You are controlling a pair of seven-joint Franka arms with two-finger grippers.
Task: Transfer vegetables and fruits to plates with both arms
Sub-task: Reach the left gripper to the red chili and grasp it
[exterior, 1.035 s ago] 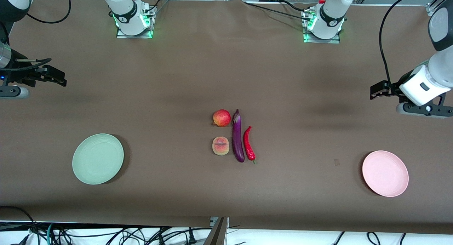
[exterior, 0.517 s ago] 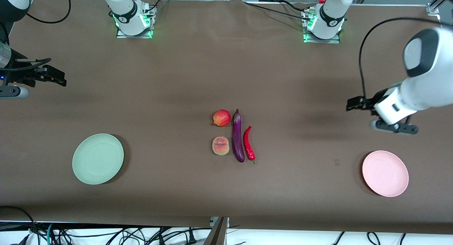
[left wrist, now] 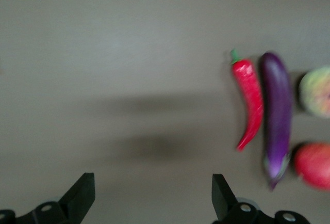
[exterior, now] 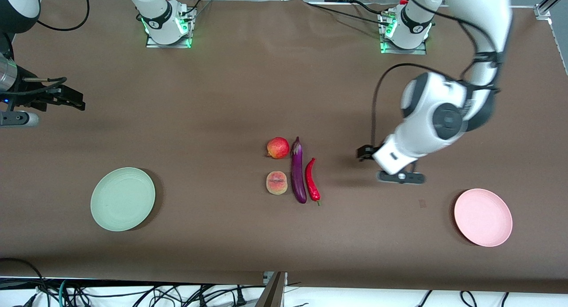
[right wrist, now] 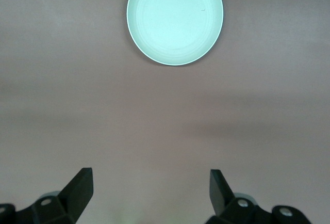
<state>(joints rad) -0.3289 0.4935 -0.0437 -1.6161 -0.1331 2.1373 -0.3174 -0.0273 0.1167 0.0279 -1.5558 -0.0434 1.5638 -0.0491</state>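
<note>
Left gripper (exterior: 364,154): swung in from table end, now over bare cloth near chili pepper (exterior: 312,179); fingers (left wrist: 82,195) spread, empty.
Right gripper (exterior: 73,98): waiting, unmoved, spread, empty.
Eggplant (exterior: 298,171), plates: unshifted.

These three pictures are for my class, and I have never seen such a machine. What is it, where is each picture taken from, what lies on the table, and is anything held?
Two white robot arms work at a brown table. One picture looks down from across it; two come from wrist cameras. In the middle lie a pomegranate, peach, eggplant and chili. A green plate and a pink plate lie toward the ends. The left gripper is over the table beside the chili; the right gripper waits at its end. Both are open, holding nothing.
</note>
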